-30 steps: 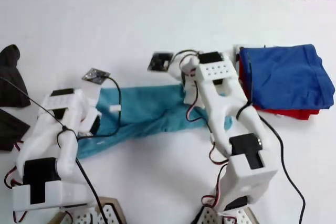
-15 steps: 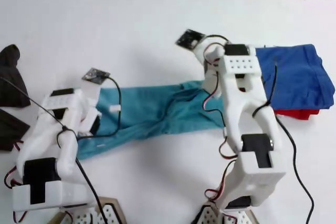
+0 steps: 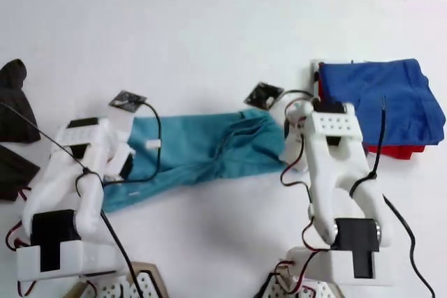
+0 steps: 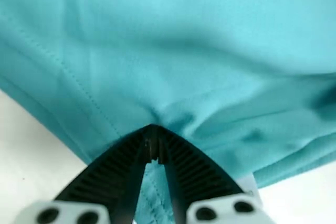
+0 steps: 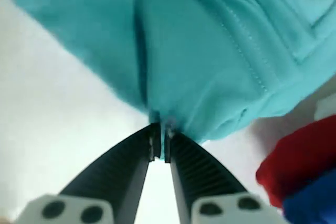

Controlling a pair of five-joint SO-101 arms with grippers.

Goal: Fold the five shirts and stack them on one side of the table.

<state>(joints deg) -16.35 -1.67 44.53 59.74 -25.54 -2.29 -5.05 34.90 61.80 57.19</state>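
A teal shirt (image 3: 199, 148) lies stretched across the middle of the table between the two arms. My left gripper (image 4: 153, 149) is shut on the teal shirt (image 4: 173, 51) at its left end, where the cloth bunches at the tips. My right gripper (image 5: 159, 142) is shut on the right edge of the teal shirt (image 5: 210, 61). In the high view the left arm (image 3: 84, 165) is at the shirt's left end and the right arm (image 3: 334, 151) at its right end. A folded blue shirt (image 3: 380, 99) lies on a folded red shirt (image 3: 391, 150) at the right.
Dark shirts (image 3: 14, 123) lie at the table's left edge. The red shirt (image 5: 299, 166) and blue shirt (image 5: 315, 205) sit close beside my right gripper. Wide white tabletop (image 3: 174, 33) stretches behind the teal shirt.
The right arm swung from the shirt's middle out to the right and back toward the front, pulling the shirt's right end with it; the cloth now lies about as long as before. The left arm stayed still.
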